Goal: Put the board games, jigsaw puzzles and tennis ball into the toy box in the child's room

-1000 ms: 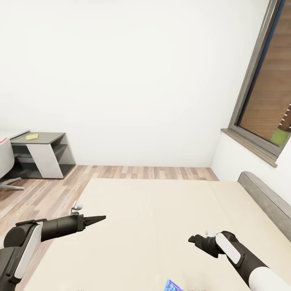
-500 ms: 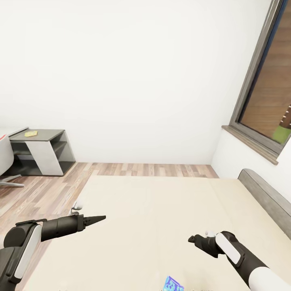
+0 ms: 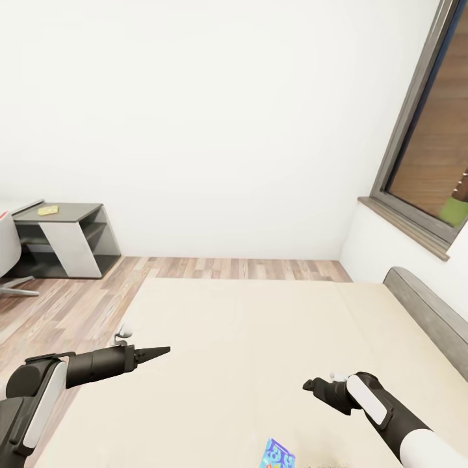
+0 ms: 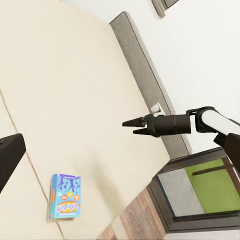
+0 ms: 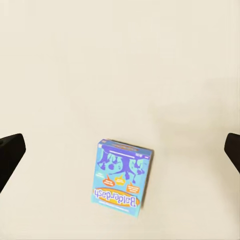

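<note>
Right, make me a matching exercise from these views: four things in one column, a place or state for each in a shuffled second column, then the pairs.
Things:
1. blue board game
2. grey headboard
3. window
4. dark grey desk section

Places or states:
A. against the wall, far left in the head view
B. lying flat on the beige bed
C. along the bed's right edge in the head view
D. set in the wall above the headboard

Pairs: 1-B, 2-C, 3-D, 4-A
</note>
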Robot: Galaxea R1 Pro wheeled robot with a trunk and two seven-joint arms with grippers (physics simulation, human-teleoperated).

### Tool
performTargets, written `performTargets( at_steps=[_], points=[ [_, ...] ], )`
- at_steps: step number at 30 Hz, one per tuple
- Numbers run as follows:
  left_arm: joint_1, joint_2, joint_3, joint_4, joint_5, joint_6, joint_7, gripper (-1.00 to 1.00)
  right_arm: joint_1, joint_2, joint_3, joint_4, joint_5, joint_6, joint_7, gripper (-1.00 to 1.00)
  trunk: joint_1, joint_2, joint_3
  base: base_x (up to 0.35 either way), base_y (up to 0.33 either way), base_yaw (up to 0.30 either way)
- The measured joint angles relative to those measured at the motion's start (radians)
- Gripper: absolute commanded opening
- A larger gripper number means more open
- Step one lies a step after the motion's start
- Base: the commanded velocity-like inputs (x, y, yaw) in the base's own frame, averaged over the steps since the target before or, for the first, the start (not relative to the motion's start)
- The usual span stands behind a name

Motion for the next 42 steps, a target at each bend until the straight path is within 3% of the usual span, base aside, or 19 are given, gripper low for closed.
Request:
performTargets(
  at_steps=[31,35,37,42],
  points=[
    [0.001,0.001,0.004,0.0,0.0,0.0,0.0,1.0,-0.001,0.008,-0.002,0.002,0.001,-0.003,-0.002,1.0,0.0,0.0,-0.051,0.0,0.0,0.0],
    [0.001,0.001,0.004,0.0,0.001,0.0,0.0,1.0,-0.004,0.027,-0.002,-0.002,0.001,-0.008,-0.004,1.0,0.0,0.0,-0.058,0.0,0.0,0.0],
    [0.001,0.001,0.004,0.0,0.002,0.0,0.0,1.0,-0.018,0.05,-0.001,-0.002,0.005,-0.011,-0.004,1.0,0.0,0.0,-0.061,0.0,0.0,0.0],
    [0.001,0.0,0.003,0.0,0.003,0.0,0.0,1.0,-0.048,0.08,0.001,0.006,0.087,-0.035,-0.004,1.0,0.0,0.0,-0.069,0.0,0.0,0.0]
  ],
)
